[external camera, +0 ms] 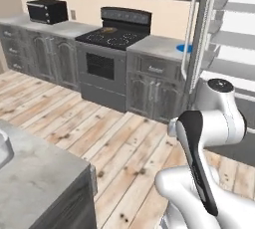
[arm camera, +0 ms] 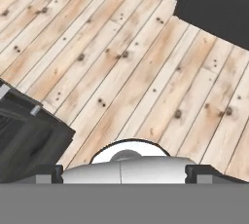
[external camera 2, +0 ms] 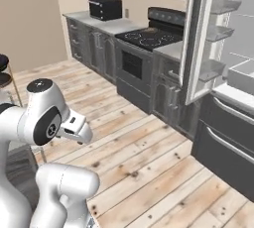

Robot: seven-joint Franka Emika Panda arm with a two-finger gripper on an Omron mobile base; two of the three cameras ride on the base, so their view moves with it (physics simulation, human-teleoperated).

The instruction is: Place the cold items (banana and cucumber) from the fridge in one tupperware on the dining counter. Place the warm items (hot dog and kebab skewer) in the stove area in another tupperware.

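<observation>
My gripper (arm camera: 124, 172) hangs over the wooden floor, pointing down, its two dark fingertips (arm camera: 48, 172) wide apart with nothing between them. The hand (external camera 2: 77, 130) is folded close to the arm, well short of the appliances. The fridge (external camera 2: 233, 58) stands ahead on the right with its door (external camera: 199, 34) swung open and its shelves showing; banana and cucumber are out of view. The black stove (external camera: 115, 36) sits left of the fridge. A small brownish thing (external camera: 106, 30) lies on its top, too small to name. The grey dining counter (external camera: 40, 183) is near left. No tupperware is recognisable.
A black toaster oven (external camera: 47, 11) stands on the far counter left of the stove. A blue dish (external camera: 184, 49) lies on the counter beside the fridge door. Dark fridge drawers (external camera 2: 228, 142) jut out low on the right. Bar stools (external camera 2: 4, 71) stand at the left.
</observation>
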